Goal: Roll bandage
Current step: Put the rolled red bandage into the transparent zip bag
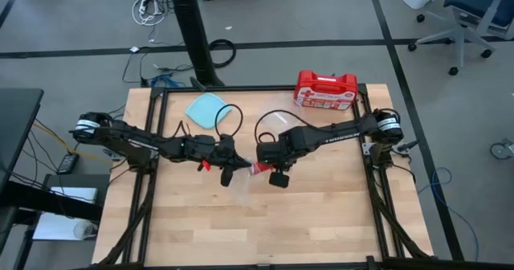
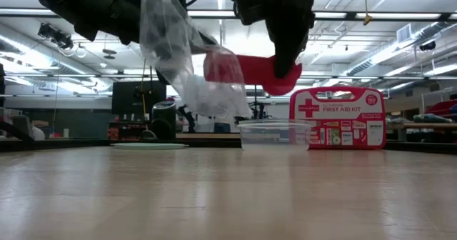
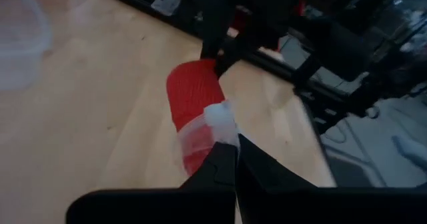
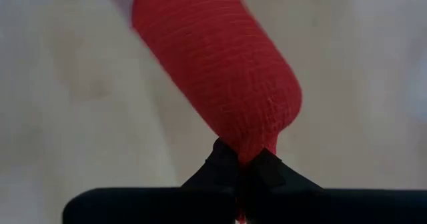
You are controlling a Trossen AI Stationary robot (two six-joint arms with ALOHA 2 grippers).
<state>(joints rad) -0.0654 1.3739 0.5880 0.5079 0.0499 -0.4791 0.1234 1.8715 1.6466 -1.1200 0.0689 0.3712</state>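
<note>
Held in mid-air above the pale wooden table [image 1: 321, 214]: a bandage [image 4: 220, 71], a soft red roll of ribbed weave, pinched at one end by the closed right hand [image 4: 243, 159]. Opposite end sheathed in crinkled clear plastic wrapper [image 2: 171, 54], gripped by the closed left hand [image 3: 230, 159]. Bandage end blurred inside the wrapper.

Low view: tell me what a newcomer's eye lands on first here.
The red bandage roll hangs above the table's middle, one end pinched in the right gripper, the other inside a clear plastic wrapper held by the left gripper. Behind it, a red first-aid kit stands at the far edge beside a clear container.
</note>
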